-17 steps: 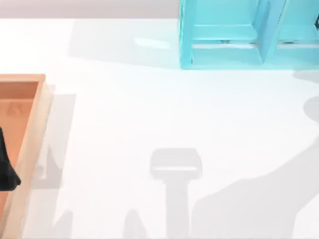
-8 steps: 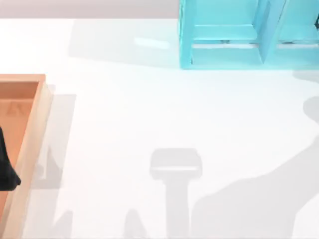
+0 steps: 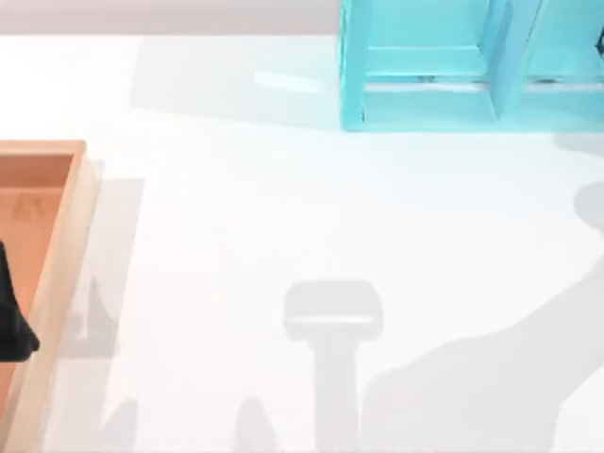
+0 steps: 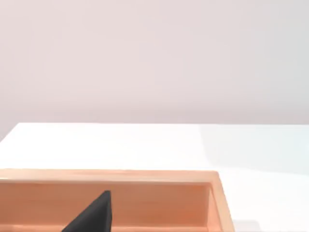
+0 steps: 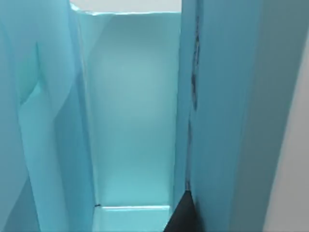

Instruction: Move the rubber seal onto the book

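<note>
The left gripper (image 3: 11, 326) hangs over the wooden tray (image 3: 58, 255) at the table's (image 3: 283, 217) left edge; its dark tip shows, but whether its fingers are apart cannot be told. The right gripper (image 5: 181, 215) sits close against the light-blue shelf unit (image 3: 425, 99) at the far right, its grip likewise unclear.

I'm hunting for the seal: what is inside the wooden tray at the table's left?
Inside the shallow light-wood tray I see its bare orange-brown floor and a dark pointed claw finger, probably the left arm's. No seal shows in the visible part; the rest lies outside the pictures.
</note>
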You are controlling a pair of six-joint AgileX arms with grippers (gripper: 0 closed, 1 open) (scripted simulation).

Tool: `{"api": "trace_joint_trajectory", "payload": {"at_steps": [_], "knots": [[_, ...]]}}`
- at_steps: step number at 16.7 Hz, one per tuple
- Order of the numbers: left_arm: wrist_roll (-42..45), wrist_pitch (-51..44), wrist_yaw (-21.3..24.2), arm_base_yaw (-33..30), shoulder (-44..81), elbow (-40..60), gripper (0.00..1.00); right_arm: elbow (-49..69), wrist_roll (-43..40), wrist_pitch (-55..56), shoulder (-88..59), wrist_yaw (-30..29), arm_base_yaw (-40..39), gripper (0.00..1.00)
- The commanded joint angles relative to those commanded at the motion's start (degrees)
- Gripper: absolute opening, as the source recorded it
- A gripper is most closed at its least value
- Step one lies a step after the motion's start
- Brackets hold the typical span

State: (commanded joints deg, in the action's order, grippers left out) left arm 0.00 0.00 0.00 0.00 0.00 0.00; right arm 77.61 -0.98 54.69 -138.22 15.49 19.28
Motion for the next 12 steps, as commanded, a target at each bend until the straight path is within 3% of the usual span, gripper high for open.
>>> {"api": "trace_joint_trajectory", "payload": {"at_steps": [6, 12], "knots": [[0.0, 0.0, 0.0, 0.0, 0.0, 0.0, 1.0, -1.8, 0.1, -2.1, 4.1, 1.0, 1.3, 0.0], [0.0, 0.0, 0.0, 0.0, 0.0, 0.0, 1.0, -12.4, -0.1, -13.7, 26.8, 5.9, 5.6, 0.0]]}}
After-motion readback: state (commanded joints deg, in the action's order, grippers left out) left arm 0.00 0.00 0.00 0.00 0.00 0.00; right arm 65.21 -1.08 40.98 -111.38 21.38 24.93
